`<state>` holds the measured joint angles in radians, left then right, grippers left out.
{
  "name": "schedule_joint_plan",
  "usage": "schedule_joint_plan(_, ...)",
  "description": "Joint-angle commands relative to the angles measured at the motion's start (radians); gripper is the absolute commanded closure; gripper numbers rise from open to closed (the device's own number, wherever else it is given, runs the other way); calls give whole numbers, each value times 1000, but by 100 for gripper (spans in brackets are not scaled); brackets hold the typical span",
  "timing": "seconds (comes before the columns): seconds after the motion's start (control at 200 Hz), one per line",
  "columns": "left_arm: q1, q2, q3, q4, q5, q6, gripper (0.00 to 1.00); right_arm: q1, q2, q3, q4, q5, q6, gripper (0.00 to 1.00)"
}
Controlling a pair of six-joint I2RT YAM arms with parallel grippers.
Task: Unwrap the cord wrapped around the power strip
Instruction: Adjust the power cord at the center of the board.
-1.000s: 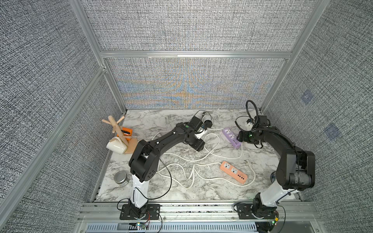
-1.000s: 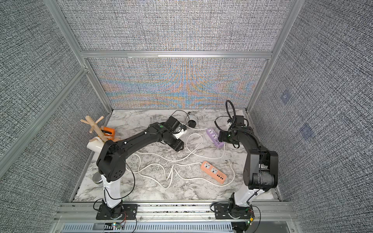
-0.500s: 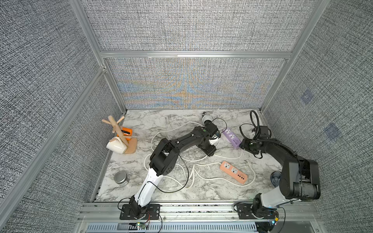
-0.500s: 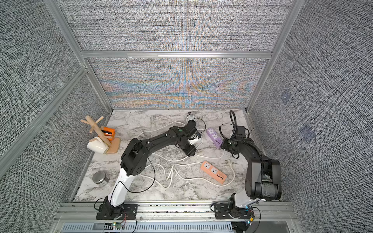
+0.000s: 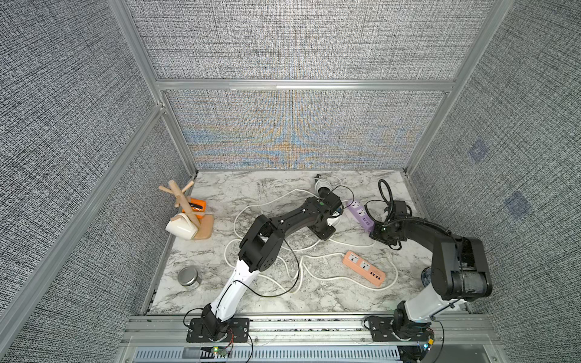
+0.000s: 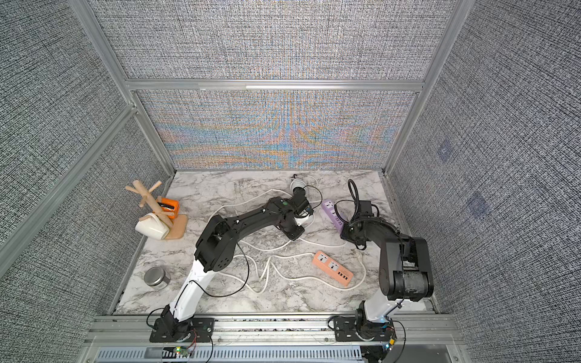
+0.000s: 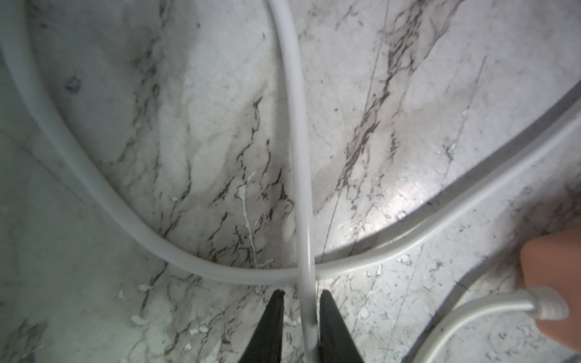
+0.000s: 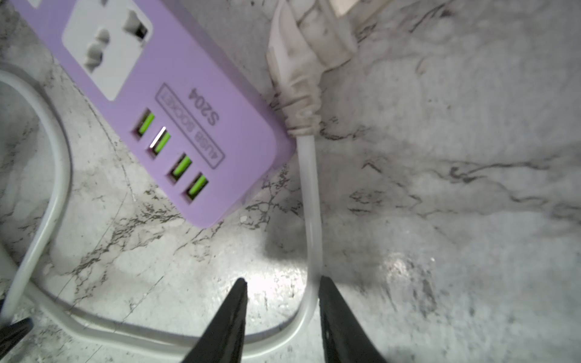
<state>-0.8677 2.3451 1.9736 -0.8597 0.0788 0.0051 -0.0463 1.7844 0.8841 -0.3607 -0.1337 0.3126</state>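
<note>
Beside the flat purple plastic power strip (image 5: pixel 358 212), the right gripper (image 8: pixel 283 279) gapes astride a white cord (image 8: pixel 309 201). Left gripper (image 7: pixel 301 292) brackets a crossing cord loop (image 7: pixel 297 125), grip unclear. Orange power strip (image 5: pixel 364 268) lies near it.

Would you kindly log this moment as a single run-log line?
left tool: open around white cord | right tool: open, straddling cord stretch beside purple power strip | wraps on strip: none visible

We find the purple power strip (image 5: pixel 360 213) lying flat at two o'clock on the surface (image 5: pixel 239 188), its white cord (image 8: pixel 309 195) unwound, trailing loose beside it.
</note>
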Motion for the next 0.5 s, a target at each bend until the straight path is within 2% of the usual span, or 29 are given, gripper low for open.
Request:
schedule_joint_plan(0.0,1,-41,-14,-18,-37,0,86,-3,12,14,16,67,1,69)
schedule_joint_plan(0.1,6,-92,-55,-22,-65,4,93,-4,14,12,17,77,0,83)
schedule_joint_plan(0.175,18,-144,-108,-18,-88,6,96,-11,15,10,13,94,1,89)
schedule_joint_plan(0.36,87,-267,-286,-11,-168,7,99,-52,1,-15,11,118,10,94)
schedule_joint_plan(0.495,144,-349,-403,15,-160,-1,100,-85,-8,-31,15,117,5,98)
